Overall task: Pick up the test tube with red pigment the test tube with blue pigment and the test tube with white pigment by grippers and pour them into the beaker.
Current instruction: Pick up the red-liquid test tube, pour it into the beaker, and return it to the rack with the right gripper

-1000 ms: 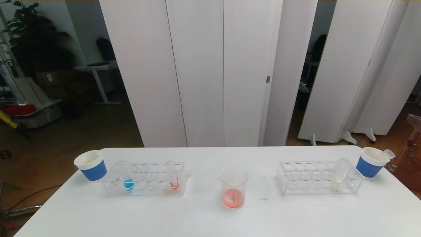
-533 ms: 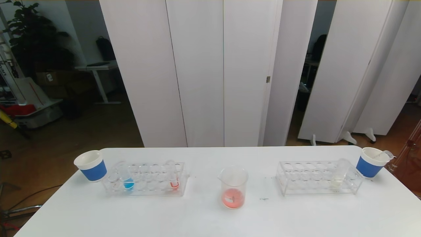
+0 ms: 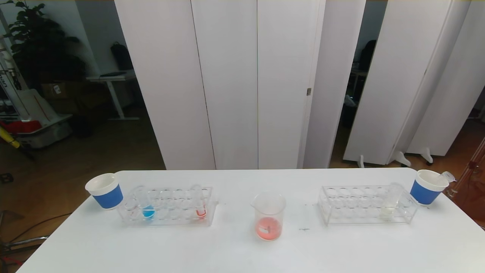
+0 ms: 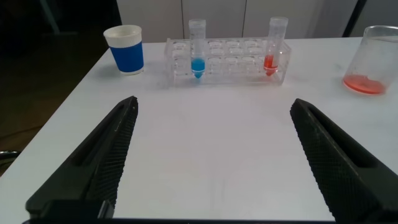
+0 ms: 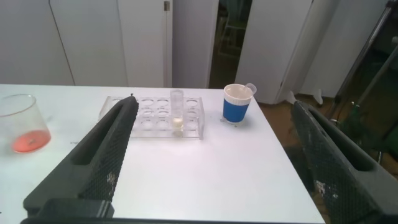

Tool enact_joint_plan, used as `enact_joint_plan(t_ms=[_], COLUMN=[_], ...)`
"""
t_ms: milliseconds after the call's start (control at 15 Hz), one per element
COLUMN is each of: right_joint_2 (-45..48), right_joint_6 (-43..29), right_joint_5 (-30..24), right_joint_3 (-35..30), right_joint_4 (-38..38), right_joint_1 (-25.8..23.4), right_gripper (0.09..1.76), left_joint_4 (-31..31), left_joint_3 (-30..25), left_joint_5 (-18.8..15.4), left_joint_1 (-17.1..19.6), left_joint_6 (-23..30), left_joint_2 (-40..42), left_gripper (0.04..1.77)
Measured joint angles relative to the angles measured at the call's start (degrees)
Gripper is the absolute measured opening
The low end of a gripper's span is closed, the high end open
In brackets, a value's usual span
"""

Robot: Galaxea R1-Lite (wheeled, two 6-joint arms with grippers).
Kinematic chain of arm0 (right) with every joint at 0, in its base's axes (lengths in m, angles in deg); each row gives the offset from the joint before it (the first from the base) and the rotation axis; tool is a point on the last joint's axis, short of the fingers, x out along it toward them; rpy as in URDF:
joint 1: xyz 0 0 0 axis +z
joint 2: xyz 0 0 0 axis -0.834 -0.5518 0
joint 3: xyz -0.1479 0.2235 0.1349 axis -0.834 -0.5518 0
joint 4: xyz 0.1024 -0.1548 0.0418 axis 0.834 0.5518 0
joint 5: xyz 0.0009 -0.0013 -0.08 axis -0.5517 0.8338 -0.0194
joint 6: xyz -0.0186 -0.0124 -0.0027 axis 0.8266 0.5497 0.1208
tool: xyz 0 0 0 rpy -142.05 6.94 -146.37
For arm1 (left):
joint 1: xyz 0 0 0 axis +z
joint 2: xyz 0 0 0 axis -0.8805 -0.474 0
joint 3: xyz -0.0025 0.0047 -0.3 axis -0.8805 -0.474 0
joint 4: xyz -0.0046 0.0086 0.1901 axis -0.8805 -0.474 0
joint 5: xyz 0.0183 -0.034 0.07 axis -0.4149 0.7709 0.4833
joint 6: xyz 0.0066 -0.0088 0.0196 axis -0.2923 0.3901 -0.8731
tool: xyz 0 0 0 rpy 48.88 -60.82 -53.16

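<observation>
**Two racks, one beaker, both grippers spread wide**

Two clear racks on a white table [image 3: 242, 258], one toward each side. Between them, near the middle: beaker [image 3: 268, 215], upright, spout to the left, orange-red liquid pooled in the bottom. White printed marks on its wall, too small to read.

In the left rack [image 3: 168, 206]: blue tube [image 3: 145, 204] standing near the left end, red tube [image 3: 199, 204] near the right end. Just beside that rack's left end, a white paper cup with a blue sleeve [image 3: 105, 190]; no lettering visible on it.

In the right rack [image 3: 365, 204]: white tube [image 3: 390, 203], leaning a little, near the right end. Just beyond that end, a second blue-sleeved cup [image 3: 428, 187] with a small clear thing sticking out over its rim.

Out of the head view entirely: both arms. Seen only from the wrists. Left gripper [image 4: 214, 162] low over the near table, facing the left rack from well back, fingers far apart, nothing between them. Right gripper [image 5: 211, 162] likewise back from the right rack, fingers parted wide, grasping nothing.
</observation>
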State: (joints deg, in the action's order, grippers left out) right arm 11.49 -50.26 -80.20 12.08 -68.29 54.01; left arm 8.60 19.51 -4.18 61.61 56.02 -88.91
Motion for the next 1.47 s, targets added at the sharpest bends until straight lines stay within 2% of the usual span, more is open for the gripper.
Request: enact_joint_plan(t_ms=[267,733,1000,1333,1467], right_joint_2=[7.9,14.0,15.1,15.3,15.3], right_joint_6=[0.1,-0.1,-0.4,-1.6,-1.8], right_joint_5=[0.0,-0.2,-2.6,-3.0,-3.4], right_joint_3=[-8.0,-20.0,-23.1,-24.7,-25.5], right_joint_4=[0.6,0.1,-0.3,-1.1,-5.9], right_joint_1=[1.5,2.5,2.5,2.5,2.5], right_gripper=[1.75,1.75,1.75,1.75,1.75], left_joint_4=[0.0,0.0,0.0,0.0,0.0], left_joint_3=[0.0,0.0,0.0,0.0,0.0], left_joint_5=[0.0,0.0,0.0,0.0,0.0], left_joint_1=[0.0,0.0,0.0,0.0,0.0], left_joint_6=[0.0,0.0,0.0,0.0,0.0], left_joint_2=[0.0,0.0,0.0,0.0,0.0], left_gripper=[1.75,1.75,1.75,1.75,1.75])
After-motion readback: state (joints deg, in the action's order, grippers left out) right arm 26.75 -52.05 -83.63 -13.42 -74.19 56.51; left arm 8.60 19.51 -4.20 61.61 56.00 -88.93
